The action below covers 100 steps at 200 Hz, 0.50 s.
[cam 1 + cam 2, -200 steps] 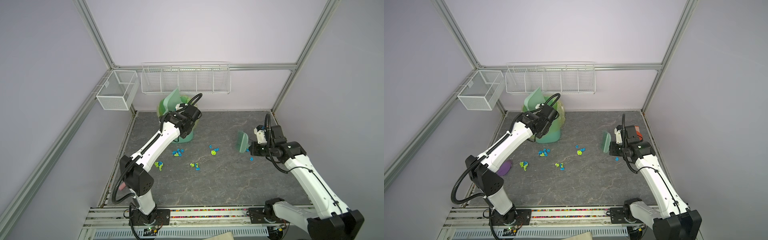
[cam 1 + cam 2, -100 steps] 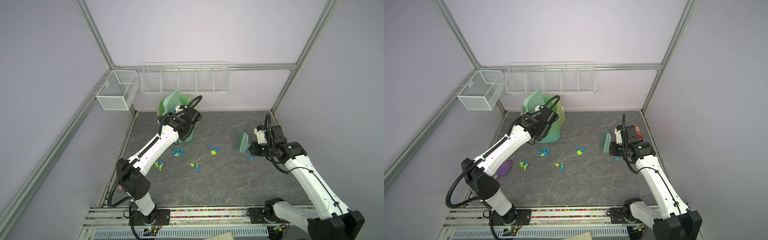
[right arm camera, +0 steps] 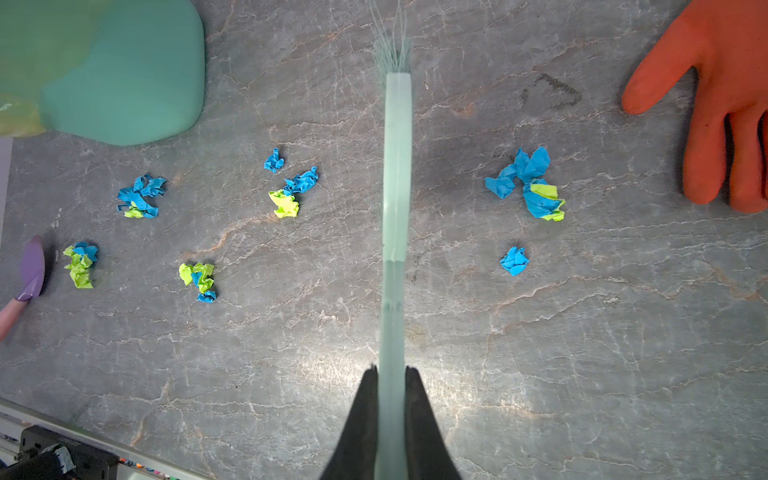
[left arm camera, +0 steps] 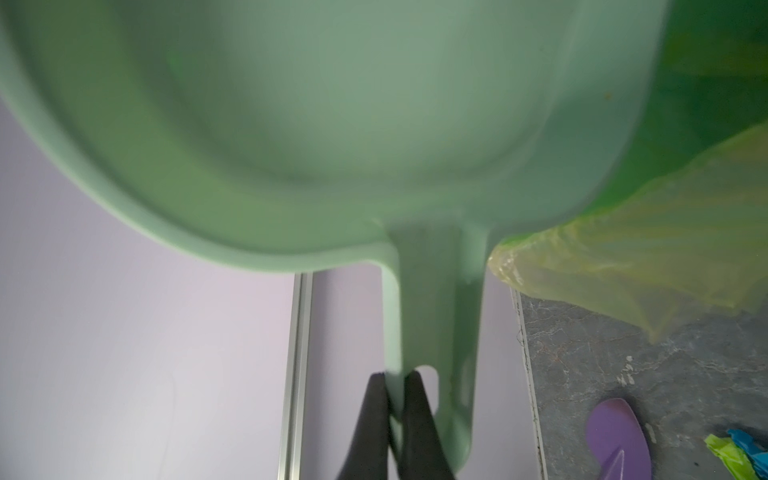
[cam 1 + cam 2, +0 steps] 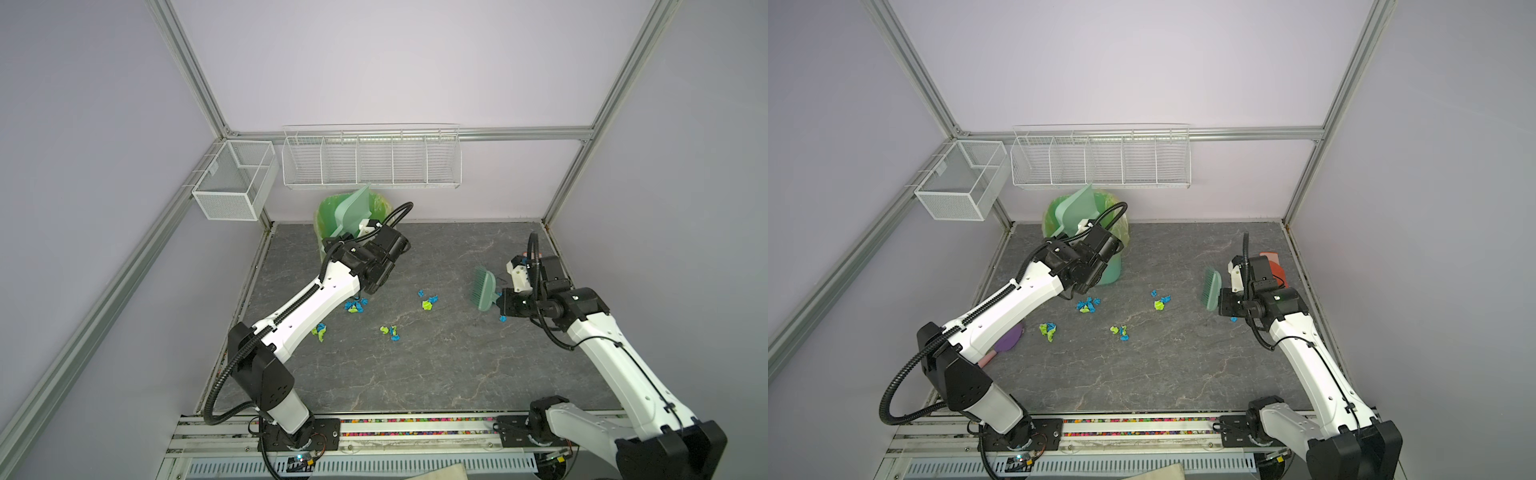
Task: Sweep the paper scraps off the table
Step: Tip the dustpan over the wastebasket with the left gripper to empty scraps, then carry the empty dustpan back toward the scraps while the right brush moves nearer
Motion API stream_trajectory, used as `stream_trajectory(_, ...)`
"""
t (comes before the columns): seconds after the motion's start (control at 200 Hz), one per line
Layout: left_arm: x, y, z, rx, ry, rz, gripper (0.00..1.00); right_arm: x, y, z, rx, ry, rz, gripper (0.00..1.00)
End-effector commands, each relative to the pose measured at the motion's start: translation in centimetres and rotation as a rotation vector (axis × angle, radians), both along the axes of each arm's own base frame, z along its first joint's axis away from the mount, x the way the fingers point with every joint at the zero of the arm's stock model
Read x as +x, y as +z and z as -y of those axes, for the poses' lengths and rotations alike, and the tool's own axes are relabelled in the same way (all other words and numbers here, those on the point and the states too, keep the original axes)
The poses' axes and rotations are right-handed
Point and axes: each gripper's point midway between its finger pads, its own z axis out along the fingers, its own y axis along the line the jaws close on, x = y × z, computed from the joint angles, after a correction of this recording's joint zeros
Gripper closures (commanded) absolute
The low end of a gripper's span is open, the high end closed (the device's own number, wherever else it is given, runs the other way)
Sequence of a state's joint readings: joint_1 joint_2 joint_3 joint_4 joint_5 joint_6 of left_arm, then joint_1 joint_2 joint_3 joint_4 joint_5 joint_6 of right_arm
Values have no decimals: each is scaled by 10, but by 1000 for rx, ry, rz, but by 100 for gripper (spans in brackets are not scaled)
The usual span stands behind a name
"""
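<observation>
The square dark grey marble-veined table lies bare across its near half by the arm bases, which leaves open room there. The blue and lime paper scraps sit in loose clumps across the middle band. One blue bit lies near the right edge beside the orange rubber glove. At the back left corner, the left gripper is clamped on the handle of a pale green plastic dustpan, tilted over the green lined bin. A purple scoop lies by the left edge. The right gripper pinches a pale green brush by its handle. Lilac walls, aluminium rails and white wire baskets close the back.
</observation>
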<state>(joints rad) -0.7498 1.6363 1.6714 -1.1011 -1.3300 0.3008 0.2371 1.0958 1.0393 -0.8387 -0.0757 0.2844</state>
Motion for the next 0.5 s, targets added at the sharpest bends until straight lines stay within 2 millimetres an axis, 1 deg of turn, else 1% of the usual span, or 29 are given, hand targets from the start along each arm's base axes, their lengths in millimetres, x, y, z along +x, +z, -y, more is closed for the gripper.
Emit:
stream_trajectory(0.0,-2,7,0,-113,3,14,100,4,8,-2,20,5,44,93)
stream_trajectory(0.085,-3,8,0,-151,1,12,100,2,10,-5,32,23,37,93)
stream_trajectory(0.24,-6,16,-4,-206,6,21,100,0,9,-5,27,33,27,93)
stream_trajectory(0.34,-7,18,-1,-257,-1,15,100,-1,10,-5,22,38,22,93)
stream_trajectory(0.41,-8,15,3,-315,-12,-12,100,-1,12,-3,11,38,19,93)
stream_trajectory(0.495,-11,19,4,-352,-14,-13,100,1,16,-1,-10,42,17,93)
